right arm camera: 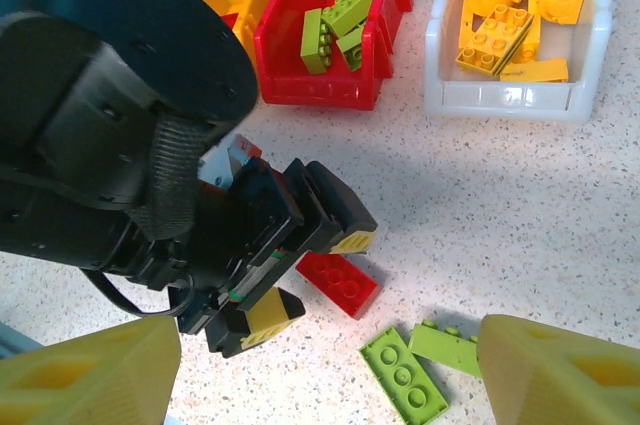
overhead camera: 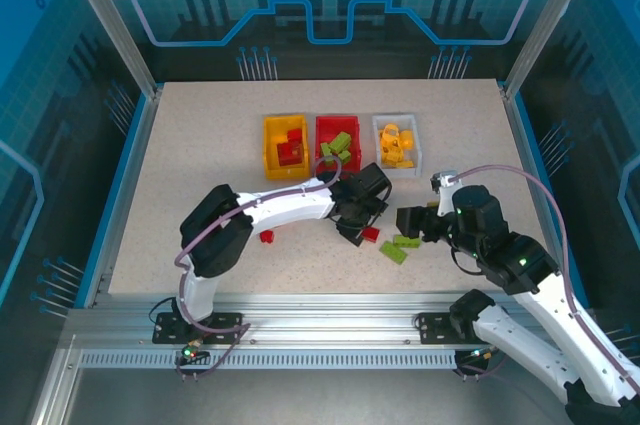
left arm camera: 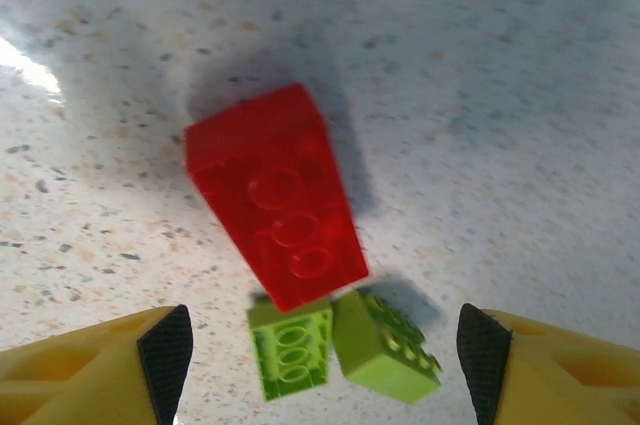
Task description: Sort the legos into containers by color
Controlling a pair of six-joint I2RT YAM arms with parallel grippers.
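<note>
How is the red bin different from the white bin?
The red bin is bright red, while the white bin is pale white. The red bin holds green bricks, but the white bin holds yellow-orange pieces. Seen from the top, the red bin sits in the middle of the row and the white bin at its right end. Both are open-topped rectangular bins of about the same size.

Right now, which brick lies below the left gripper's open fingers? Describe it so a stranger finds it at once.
Find the red bin, middle of the row of three. Just nearer on the table, the left gripper hangs open over a long red brick. Its two close neighbours are green bricks.
</note>
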